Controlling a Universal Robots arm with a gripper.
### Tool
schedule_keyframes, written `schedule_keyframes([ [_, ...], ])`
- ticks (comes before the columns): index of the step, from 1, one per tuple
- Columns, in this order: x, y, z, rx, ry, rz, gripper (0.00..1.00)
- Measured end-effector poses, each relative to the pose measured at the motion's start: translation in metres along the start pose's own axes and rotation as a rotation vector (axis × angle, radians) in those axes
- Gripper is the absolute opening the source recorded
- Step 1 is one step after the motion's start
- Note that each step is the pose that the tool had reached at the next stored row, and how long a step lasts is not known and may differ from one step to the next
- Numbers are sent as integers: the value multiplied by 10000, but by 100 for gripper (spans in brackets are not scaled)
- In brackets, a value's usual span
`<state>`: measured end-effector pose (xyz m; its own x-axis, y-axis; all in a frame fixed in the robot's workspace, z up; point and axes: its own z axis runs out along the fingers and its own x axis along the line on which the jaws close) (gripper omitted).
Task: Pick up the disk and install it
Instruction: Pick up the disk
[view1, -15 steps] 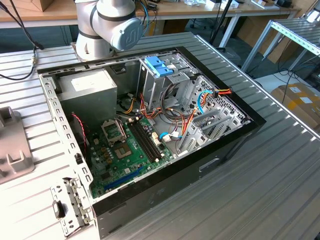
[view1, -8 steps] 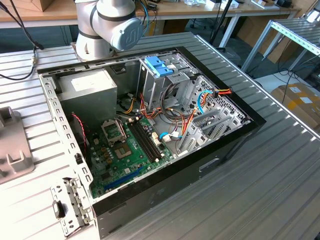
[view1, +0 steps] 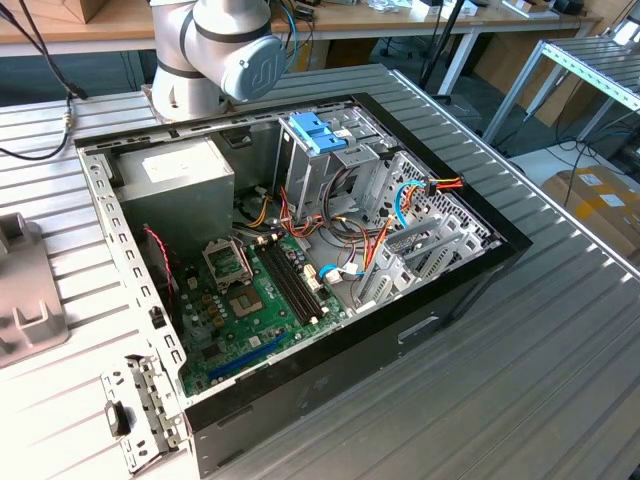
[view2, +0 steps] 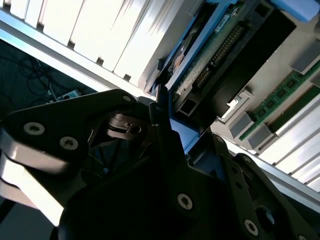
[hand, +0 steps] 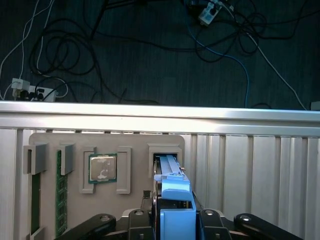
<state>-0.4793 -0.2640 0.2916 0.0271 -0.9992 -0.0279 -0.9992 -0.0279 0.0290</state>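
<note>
Your pincer (hand: 176, 216) is pressed onto the disk (hand: 172, 182). In the first wrist view its black fingers (hand: 156, 212) lie against both sides of the blue mounting piece, with no gap that you can see. The disk stands on its edge between them. Its far end, straight ahead of the fingertips, sits at an upright slot of a grey holder plate (hand: 135, 145). I cannot tell how deep it goes into the slot. In the second wrist view you look along the disk (view2: 220, 50) from the side: the green circuit board and its row of connector pins face the camera, and a blue piece shows just beside one finger.

On the same plate, to one side of the pincer, a square processor chip (hand: 102, 167) rests in its own pocket. Further out on that side, green memory sticks (hand: 60, 195) sit in long pockets. The plate lies on the ribbed aluminium surface (hand: 250, 175). Past the edge of the surface, far ahead of the pincer, loose cables (hand: 75, 50) lie on the dark floor.

In the exterior view the open computer case (view1: 420, 330) lies on the surface, and the base of the arm (view1: 215, 50) stands behind it. Inside the case you see the drive cage (view1: 318, 135) with light-blue handles, the grey power supply (view1: 175, 175) toward the exterior view's left of the cage, and the green motherboard (view1: 255, 300) nearer the camera.
</note>
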Motion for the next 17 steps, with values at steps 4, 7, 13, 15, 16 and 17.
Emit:
schedule_keyframes([
  [4,-1,1,-36,0,0,0,37],
  [7,-1,2,-56,-1,0,0,37],
  [13,-3,3,-95,-1,-1,0,37],
  [15,-3,3,-107,-1,-1,0,37],
  [16,-3,3,-114,-1,-1,0,37],
  [17,-3,3,-121,-2,-1,0,37],
])
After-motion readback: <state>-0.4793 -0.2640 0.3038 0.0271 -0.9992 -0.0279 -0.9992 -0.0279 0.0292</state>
